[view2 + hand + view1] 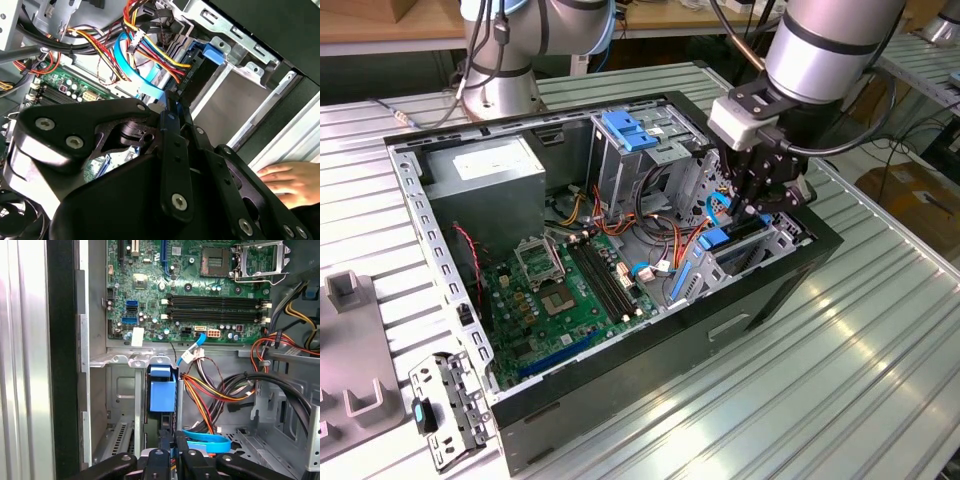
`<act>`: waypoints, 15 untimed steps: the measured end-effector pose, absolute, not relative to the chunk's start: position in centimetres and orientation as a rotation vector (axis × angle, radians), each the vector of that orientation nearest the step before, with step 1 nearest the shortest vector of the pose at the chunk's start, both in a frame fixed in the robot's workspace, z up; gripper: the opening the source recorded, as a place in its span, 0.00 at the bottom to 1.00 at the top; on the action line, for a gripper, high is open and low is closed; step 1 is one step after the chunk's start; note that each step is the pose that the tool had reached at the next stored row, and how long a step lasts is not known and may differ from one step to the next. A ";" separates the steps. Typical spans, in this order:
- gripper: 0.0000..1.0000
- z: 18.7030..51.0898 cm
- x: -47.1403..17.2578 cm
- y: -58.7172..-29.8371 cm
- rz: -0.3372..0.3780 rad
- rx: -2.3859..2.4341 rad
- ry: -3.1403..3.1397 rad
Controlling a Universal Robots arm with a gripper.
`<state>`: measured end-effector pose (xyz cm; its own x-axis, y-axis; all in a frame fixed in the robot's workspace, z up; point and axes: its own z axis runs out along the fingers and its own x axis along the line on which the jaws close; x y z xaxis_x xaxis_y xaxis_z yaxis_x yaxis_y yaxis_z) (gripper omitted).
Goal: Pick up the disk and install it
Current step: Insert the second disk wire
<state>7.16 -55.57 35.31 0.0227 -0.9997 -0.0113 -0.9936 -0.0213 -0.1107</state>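
The disk [738,238] stands on edge in the drive bay at the front corner of the open computer case [750,300], with a blue carrier rail end [713,240] showing. In the first wrist view the disk's blue rail [162,390] sits in the metal bay just beyond my fingertips. My gripper [760,208] hangs straight over it, fingers nearly together. In the second wrist view the gripper [172,102] overlaps the disk's dark edge [200,70]. I cannot tell whether the tips touch it or hover just above.
Bundled wires [210,390] and a flat blue cable [207,440] crowd the bay's side. A blue latch on a grey cage [628,130] stands behind, by the motherboard [570,290]. A hand [290,180] rests outside the case. A second arm's base [500,70] stands at the back.
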 end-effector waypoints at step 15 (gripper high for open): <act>0.16 35.2 6.8 -56.3 -0.092 -2.155 2.112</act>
